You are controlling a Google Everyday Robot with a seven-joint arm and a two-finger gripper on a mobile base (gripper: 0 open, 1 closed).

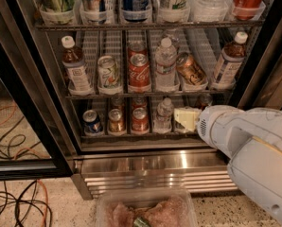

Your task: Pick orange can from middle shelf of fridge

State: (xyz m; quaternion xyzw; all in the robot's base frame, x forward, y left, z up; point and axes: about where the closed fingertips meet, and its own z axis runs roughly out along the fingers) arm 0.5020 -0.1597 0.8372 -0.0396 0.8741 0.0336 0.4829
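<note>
Coppery orange can (pixel 190 70) leans on wire middle shelf (pixel 145 94) — pale gripper (pixel 186 118) below, grip unreadable.

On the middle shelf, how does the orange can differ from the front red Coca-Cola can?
The orange can leans in its lane; the Coca-Cola can stands upright. The orange can is copper-orange, the Coca-Cola can red with white script. Both are silver-topped cans on the middle shelf. The gripper sits lower, at the bottom rack, below the orange can.
</note>
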